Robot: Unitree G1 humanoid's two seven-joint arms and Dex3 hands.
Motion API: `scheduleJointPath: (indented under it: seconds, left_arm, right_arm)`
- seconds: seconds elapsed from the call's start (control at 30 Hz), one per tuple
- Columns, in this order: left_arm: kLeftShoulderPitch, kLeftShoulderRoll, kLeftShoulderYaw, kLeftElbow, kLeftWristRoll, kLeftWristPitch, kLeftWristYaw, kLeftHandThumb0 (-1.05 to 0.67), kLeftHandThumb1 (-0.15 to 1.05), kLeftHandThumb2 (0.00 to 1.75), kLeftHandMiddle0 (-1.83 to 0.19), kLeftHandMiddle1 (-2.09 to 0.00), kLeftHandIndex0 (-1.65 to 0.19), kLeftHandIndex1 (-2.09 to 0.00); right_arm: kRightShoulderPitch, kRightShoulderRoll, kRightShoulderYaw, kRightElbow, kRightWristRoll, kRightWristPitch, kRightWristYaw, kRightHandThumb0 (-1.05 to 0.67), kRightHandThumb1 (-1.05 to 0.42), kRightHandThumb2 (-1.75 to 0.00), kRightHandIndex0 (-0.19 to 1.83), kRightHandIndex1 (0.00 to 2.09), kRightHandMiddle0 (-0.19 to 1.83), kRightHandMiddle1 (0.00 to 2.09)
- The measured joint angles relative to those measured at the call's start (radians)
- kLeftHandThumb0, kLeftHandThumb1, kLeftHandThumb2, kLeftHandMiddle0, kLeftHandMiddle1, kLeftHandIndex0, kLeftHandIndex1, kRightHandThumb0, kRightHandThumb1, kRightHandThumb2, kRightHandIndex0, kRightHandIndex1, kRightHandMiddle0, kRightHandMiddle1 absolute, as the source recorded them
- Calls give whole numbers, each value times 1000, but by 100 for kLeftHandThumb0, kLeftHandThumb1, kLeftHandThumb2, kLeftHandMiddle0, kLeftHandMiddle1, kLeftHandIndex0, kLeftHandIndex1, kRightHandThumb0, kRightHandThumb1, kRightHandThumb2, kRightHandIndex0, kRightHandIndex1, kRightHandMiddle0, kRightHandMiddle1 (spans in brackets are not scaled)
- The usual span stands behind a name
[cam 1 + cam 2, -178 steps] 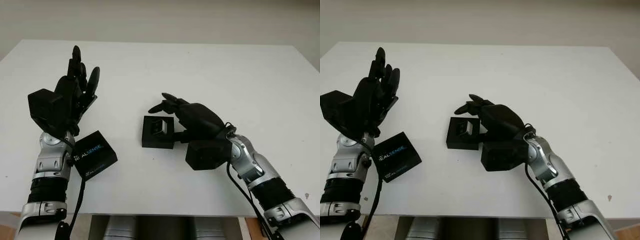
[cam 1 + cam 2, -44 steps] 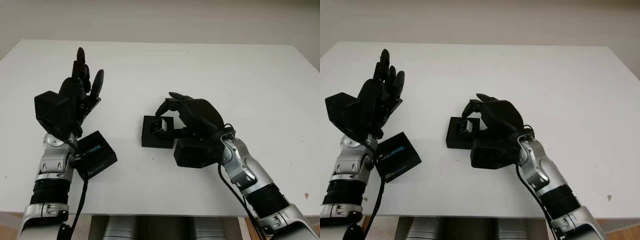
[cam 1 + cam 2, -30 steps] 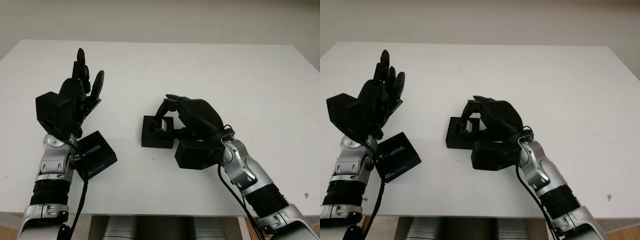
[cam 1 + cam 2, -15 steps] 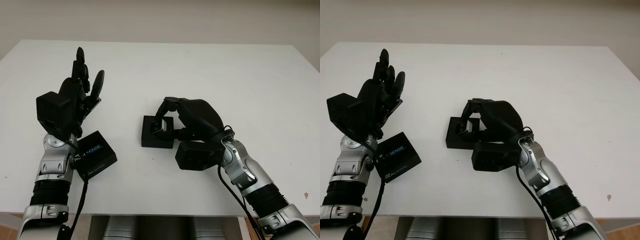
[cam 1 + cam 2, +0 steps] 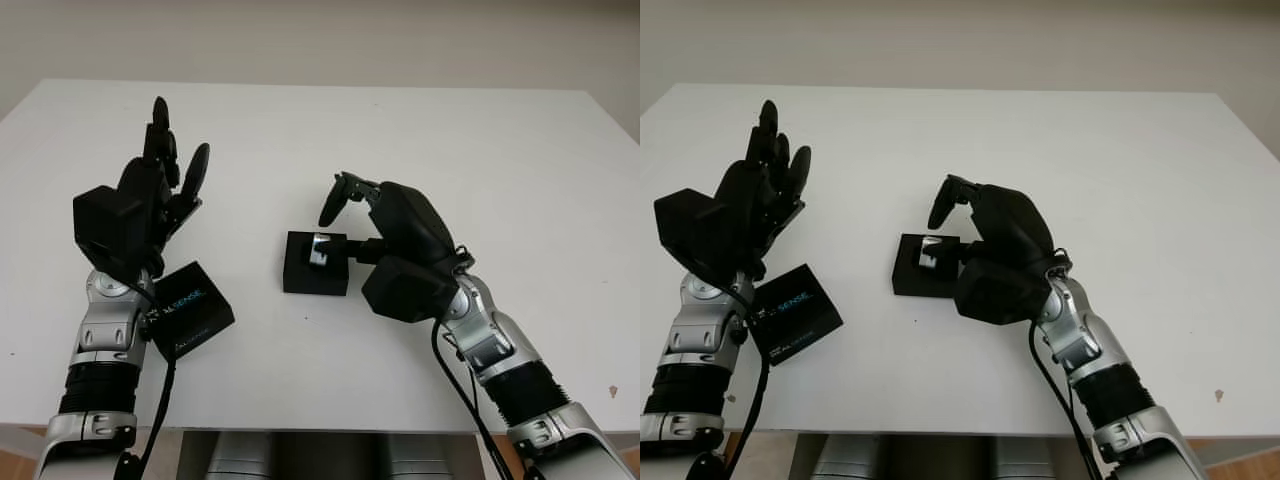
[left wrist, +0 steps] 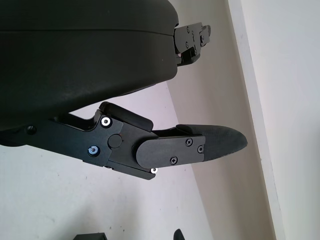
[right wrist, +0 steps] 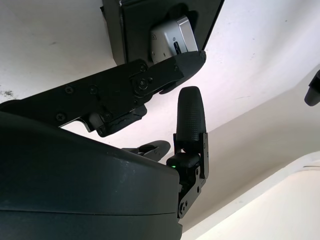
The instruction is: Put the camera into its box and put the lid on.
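Observation:
The small silver camera (image 5: 318, 249) lies inside the open black box (image 5: 305, 275) at the table's middle. My right hand (image 5: 340, 232) hovers just right of and above the box, half open, its fingers (image 5: 338, 196) lifted off the camera and its thumb reaching over the box's right wall to the camera. In the right wrist view the camera (image 7: 172, 37) sits in the box (image 7: 127, 30) with my thumb against it. The black lid (image 5: 192, 310), printed with white and blue lettering, lies flat at the near left. My left hand (image 5: 165, 170) is held up above the lid's far side, open and holding nothing.
The white table (image 5: 500, 170) stretches wide to the right and back. Its front edge (image 5: 330, 425) runs close on the near side of the lid and under my forearms.
My right hand's fingers, curled down onto the camera in the box half a second ago, have lifted away. The camera stays in the box. The left hand has barely moved.

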Motion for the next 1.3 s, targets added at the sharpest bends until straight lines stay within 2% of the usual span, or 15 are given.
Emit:
scheduleJointPath:
  seconds: [0.33, 0.53, 0.63, 0.83, 0.93, 1.03, 1.2, 1.3]
  left_arm:
    - [0, 1, 0, -3, 1, 19, 0, -73, 105, 46, 19, 0, 19, 0]
    - [0, 1, 0, -6, 1, 23, -1, -73, 105, 47, 19, 0, 19, 0]
    - [0, 1, 0, -10, 1, 24, -2, -72, 105, 47, 19, 0, 19, 0]
    - [0, 1, 0, -10, 1, 23, -3, -73, 105, 47, 19, 0, 19, 0]
    - [0, 1, 0, -10, 1, 24, -3, -73, 105, 47, 19, 0, 19, 0]
    - [0, 1, 0, -10, 1, 25, -4, -73, 105, 47, 19, 0, 19, 0]
    - [0, 1, 0, -11, 1, 24, -4, -73, 105, 47, 19, 0, 19, 0]
    - [0, 1, 0, -11, 2, 24, -3, -73, 105, 47, 19, 0, 19, 0]
  right_arm:
    - [0, 7, -14, -30, 12, 7, 33, -37, -93, -6, 45, 6, 41, 158]
    - [1, 5, -11, -78, -8, 86, 109, -41, -95, -6, 43, 5, 38, 155]
    - [1, 5, -10, -100, -31, 118, 113, -41, -94, -5, 42, 4, 38, 146]
    - [1, -15, -7, -126, -61, 126, 145, -42, -92, -5, 35, 2, 31, 99]
    - [-15, -70, -3, -120, -63, 59, 189, -40, -89, -5, 26, 2, 38, 67]
    - [-92, -150, 6, -106, -60, -43, 262, -38, -86, -5, 21, 2, 44, 47]
    - [-233, -239, 5, -67, -54, -208, 298, -37, -82, -4, 25, 6, 52, 41]
    - [-288, -281, 12, -43, -118, -304, 264, -39, -82, -5, 27, 7, 55, 41]
